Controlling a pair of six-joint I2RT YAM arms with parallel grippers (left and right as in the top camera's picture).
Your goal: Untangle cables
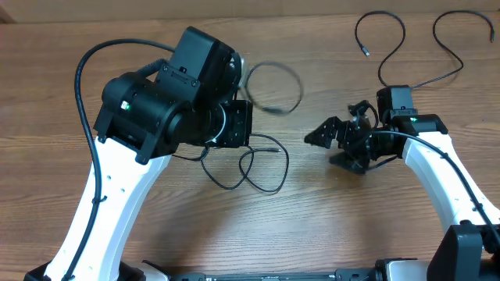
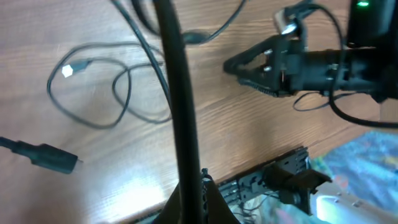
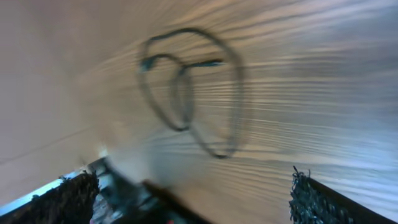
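Table [image 1: 62, 47]: bare wood is showing along the far left and in a wide strip near the front edge, below the tangle. The black rail at the front edge is just peeking into the overhead view. A gap of bare wood is lying between the tangle and the right gripper.

Cables:
- The tangle [image 1: 251, 165] is lying flat near the middle, just beside the left wrist and partly under it. In the left wrist view [image 2: 115, 87] its crossing loops are showing, with a white-tipped plug [image 2: 68, 70] among them and a black plug [image 2: 46, 157] lying apart.
- One cable is lying in open curves at the far right, well apart from the tangle.
- A loop [image 1: 273, 87] is appearing blurred just beyond the left wrist.

Left gripper [image 2: 189, 194]: the fingers are standing together. A black strand [image 2: 175, 93] is running up from the tips, apparently pinched. Whether it belongs to the loop cannot be told.

Right gripper [image 1: 320, 147]: the fingers [image 3: 323, 199] are standing wide apart and holding nothing. It is pointing at the tangle from the right and touching no cable. The right wrist view is blurred.
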